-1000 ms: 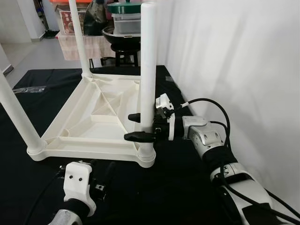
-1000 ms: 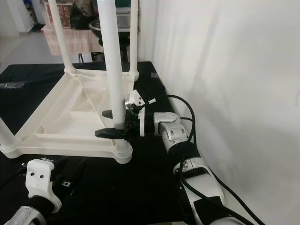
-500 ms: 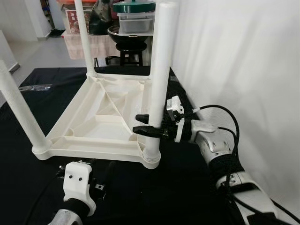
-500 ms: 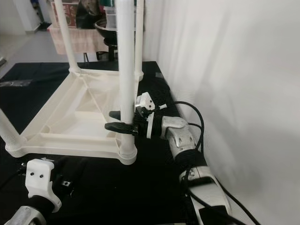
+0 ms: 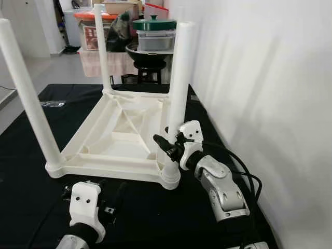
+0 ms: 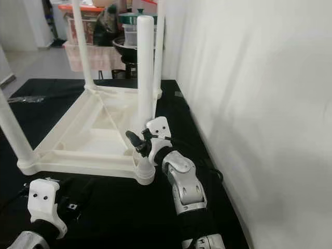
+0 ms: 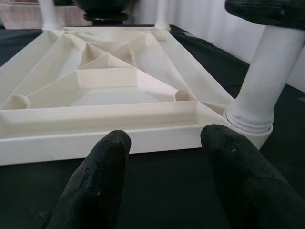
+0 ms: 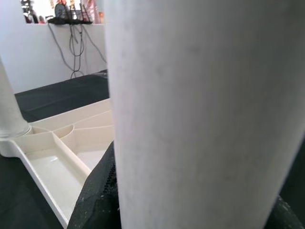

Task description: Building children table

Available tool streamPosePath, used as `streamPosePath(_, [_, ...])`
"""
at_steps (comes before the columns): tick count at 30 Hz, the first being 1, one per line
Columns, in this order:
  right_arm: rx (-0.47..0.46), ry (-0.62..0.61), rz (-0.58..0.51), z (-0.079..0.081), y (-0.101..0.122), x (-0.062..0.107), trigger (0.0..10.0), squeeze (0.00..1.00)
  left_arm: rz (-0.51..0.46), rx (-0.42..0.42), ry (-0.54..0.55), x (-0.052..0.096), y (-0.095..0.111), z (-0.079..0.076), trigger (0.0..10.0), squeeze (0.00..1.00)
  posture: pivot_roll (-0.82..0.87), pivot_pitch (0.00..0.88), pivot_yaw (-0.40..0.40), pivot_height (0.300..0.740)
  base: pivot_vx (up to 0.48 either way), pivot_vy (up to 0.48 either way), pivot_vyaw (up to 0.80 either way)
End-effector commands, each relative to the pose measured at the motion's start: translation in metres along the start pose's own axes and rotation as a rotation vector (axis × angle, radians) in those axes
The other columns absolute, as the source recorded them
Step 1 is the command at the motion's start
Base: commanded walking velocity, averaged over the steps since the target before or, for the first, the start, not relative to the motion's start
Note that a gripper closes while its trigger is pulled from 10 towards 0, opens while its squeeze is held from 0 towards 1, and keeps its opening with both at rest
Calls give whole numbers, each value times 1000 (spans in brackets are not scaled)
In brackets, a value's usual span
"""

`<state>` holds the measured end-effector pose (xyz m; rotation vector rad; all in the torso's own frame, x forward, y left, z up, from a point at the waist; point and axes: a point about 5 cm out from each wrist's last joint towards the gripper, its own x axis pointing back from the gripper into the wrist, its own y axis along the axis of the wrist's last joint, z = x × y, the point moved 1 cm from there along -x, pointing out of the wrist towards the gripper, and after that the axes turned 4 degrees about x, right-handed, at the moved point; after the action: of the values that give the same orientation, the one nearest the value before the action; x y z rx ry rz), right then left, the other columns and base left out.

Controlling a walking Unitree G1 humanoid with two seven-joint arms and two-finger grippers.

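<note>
A white plastic children table (image 5: 111, 151) lies upside down on a black mat, its legs pointing up. My right gripper (image 5: 168, 148) is shut on the near right leg (image 5: 179, 88), low down just above its socket. In the right wrist view that leg (image 8: 200, 109) stands close up, with a black finger (image 8: 95, 200) beside it. My left gripper (image 7: 167, 136) hovers open above the mat just in front of the table's near rim (image 7: 95, 138), touching nothing. From the head its fingers (image 5: 118, 194) point toward that rim.
A white wall (image 5: 259, 104) runs close along the right. A black stool (image 5: 150, 54) with a pot and boxes stands behind the table. The black mat (image 5: 31, 197) covers the tabletop under it. A black cable (image 5: 244, 174) loops by my right arm.
The camera has shifted, so the whole scene sits differently. My right forearm has swung round from the right side toward me, with the gripper still around the leg. The left gripper has not moved.
</note>
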<state>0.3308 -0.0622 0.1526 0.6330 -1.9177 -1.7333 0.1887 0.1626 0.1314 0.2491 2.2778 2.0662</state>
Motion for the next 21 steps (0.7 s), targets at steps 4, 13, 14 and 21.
streamPosePath(4, [6, 51, 148, 6, -26, 0, 5922, 0, 2, -7, 9, -1, 2, 4, 10000, 0, 39, 0, -40, 740, 0, 0, 0])
streamPosePath(13, [98, 355, -60, -10, 29, -10, 10000, 1000, 1, -2, 0, -3, 1, 0, 10000, 0, 45, 0, -50, 740, 0, 0, 0])
streamPosePath(14, [115, 427, -77, -13, 36, -12, 10000, 1000, -1, -1, 1, -3, 1, 0, 10000, 0, 45, 0, -49, 740, 0, 0, 0])
streamPosePath(21, [137, 637, -64, -20, 46, -15, 10000, 0, -4, 2, 0, -4, 1, -1, 10000, 0, 53, 0, -56, 740, 0, 0, 0])
